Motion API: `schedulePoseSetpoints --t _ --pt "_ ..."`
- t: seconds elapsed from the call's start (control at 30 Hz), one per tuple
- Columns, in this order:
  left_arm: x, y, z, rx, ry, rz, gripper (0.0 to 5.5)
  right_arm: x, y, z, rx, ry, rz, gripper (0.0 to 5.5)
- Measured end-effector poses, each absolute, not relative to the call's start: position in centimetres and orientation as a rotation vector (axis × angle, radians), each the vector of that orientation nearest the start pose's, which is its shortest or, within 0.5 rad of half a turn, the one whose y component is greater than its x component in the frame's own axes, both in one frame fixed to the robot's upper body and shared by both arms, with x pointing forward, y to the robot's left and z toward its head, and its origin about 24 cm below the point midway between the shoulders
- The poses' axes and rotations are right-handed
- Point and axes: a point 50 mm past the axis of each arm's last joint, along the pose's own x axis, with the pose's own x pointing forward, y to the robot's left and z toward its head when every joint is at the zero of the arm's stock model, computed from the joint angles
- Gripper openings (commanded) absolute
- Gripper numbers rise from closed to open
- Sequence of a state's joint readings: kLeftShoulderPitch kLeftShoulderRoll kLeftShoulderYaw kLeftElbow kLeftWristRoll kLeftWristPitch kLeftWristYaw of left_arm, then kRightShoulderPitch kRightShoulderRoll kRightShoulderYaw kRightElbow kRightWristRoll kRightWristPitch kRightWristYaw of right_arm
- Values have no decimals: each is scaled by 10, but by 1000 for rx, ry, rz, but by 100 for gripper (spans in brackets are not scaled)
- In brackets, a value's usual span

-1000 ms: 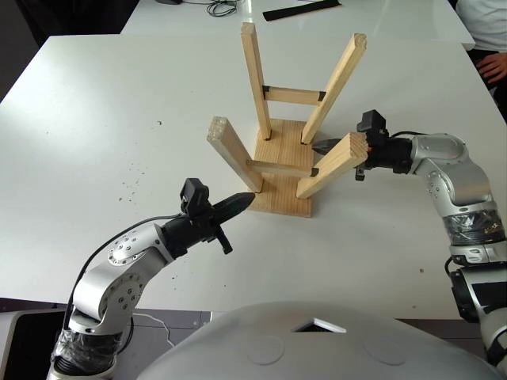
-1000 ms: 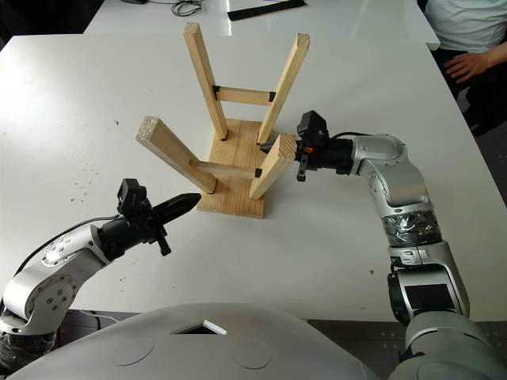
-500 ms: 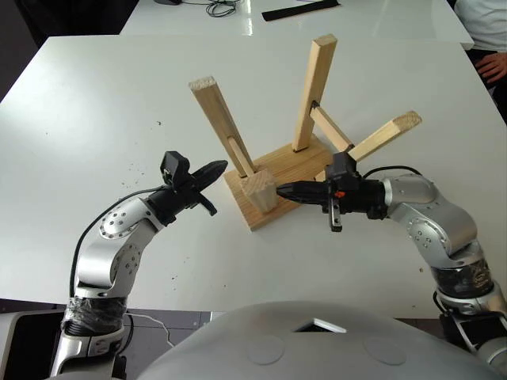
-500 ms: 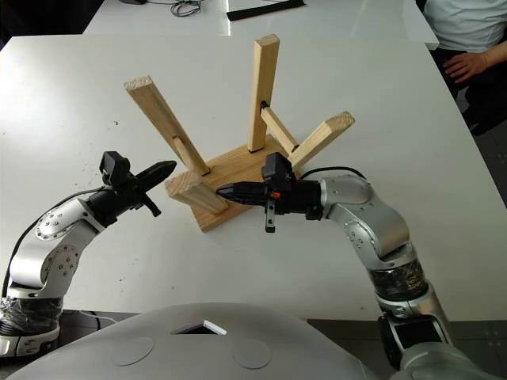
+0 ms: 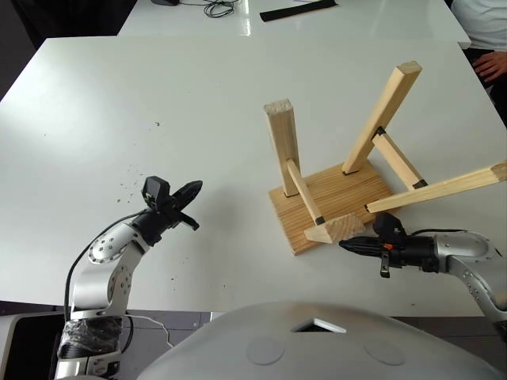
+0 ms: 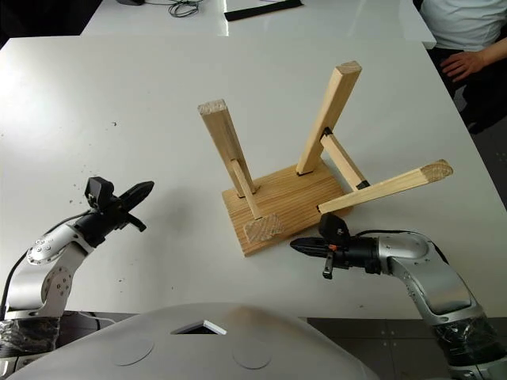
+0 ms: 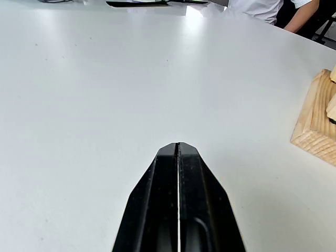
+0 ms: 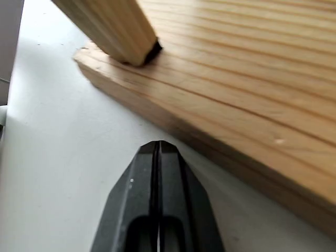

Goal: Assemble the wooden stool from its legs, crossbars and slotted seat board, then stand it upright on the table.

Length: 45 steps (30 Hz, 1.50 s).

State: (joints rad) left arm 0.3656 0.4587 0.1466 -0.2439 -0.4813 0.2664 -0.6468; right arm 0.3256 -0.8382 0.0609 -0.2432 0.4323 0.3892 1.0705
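the stool [image 5: 341, 170] is sitting assembled but upside down right of centre on the table [image 5: 158, 79], seat board [image 5: 333, 199] down and legs [image 5: 283, 142] pointing up, so turning it upright looks like what is remaining. the right gripper [image 5: 344, 245] is hovering clenched and empty just beside the board's near edge, and the left gripper [image 5: 193, 188], likewise clenched on nothing, is hanging well apart to the left.

Left end effector [image 5: 194, 187] closed, arm bent low; right end effector [image 5: 345, 245] closed, forearm pointing left.
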Motion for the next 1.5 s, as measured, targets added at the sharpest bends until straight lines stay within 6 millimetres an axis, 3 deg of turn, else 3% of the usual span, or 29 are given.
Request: schedulePoseSetpoints --t 0.07,0.2,0.27,0.33,0.5,0.53,0.63,0.83,0.97,1.1,1.23,1.5 --pt "162 229 32 -128 340 -507 1 156 -235 37 -69 695 1093 0" --pt "163 213 31 -177 334 -537 1 150 -218 41 -45 638 1164 0" --pt "162 209 34 -184 324 -553 1 141 -240 34 -71 707 1133 0" --pt "157 205 32 -194 340 -564 1 145 -267 38 -135 723 1078 0" --pt "149 194 31 -224 361 -594 1 180 -335 54 -285 728 795 0" --pt "149 190 32 -230 358 -606 1 185 -339 56 -291 718 772 0" --pt "148 175 32 -261 360 -648 1 205 -327 66 -305 647 810 0" --pt "148 156 27 -283 399 -692 1 219 -292 41 -274 612 913 0" --pt "149 154 19 -252 446 -690 1 222 -286 40 -285 610 940 0" --pt "155 167 17 -211 442 -636 1 217 -263 35 -264 587 1026 0" --pt "162 193 21 -126 441 -574 1 198 -229 27 -168 568 1097 0" --pt "184 212 21 -48 436 -546 1 187 -198 20 -85 542 1020 0"
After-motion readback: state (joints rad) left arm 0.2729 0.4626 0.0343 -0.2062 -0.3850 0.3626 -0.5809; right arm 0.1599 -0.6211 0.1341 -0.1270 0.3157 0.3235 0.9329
